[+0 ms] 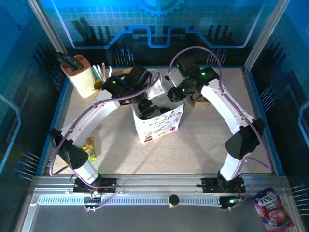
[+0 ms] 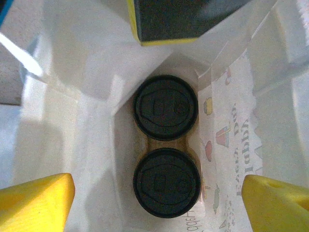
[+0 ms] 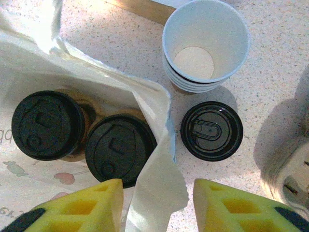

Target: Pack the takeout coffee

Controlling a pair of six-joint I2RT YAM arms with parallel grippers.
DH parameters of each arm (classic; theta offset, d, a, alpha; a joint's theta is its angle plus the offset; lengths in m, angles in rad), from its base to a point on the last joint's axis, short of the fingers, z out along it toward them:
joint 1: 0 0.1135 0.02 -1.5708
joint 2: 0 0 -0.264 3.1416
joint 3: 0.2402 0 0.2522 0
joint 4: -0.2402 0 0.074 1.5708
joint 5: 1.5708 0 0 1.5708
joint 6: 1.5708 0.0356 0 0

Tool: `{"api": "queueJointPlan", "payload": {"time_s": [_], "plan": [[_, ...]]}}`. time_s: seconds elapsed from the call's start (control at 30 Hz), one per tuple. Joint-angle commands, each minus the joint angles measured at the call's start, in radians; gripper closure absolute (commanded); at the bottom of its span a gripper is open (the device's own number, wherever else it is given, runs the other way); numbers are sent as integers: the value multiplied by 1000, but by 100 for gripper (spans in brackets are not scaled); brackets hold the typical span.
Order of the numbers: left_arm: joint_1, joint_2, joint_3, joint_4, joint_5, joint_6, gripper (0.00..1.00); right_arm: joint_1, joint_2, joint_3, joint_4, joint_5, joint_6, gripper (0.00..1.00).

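Lidded cups: 2, upright, side by side inside bag.
Loose lid: 1, on table just beside bag.
Stack of empty cups: 1, near lid.
Left gripper: jaws wide, above bag mouth, gripping nothing.
Right gripper: jaws parted, astride bag rim.

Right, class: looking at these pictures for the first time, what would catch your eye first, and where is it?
The white bag in the middle of the table draws the eye first. Inside it, two black-lidded cups stand side by side. On the table beside the bag sit a stack of empty cups and a loose lid.
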Motion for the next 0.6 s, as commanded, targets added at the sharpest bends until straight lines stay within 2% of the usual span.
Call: {"api": "queueJointPlan", "payload": {"time_s": [0.0, 0.2, 0.37, 0.47, 0.57], "plan": [[2, -51, 26, 44, 41, -36, 10, 7, -45, 43, -23, 9, 29, 53], [4, -152, -30, 177, 84, -115, 10, -1, -117, 53, 39, -17, 84, 44], [47, -298, -165, 421, 122, -305, 8, -87, -287, -107, 266, -152, 197, 38], [141, -351, -227, 508, 87, -482, 8, -142, -344, -187, 349, -168, 242, 35], [291, -364, -272, 511, -18, -657, 10, -162, -348, -208, 358, -140, 256, 35]]}}
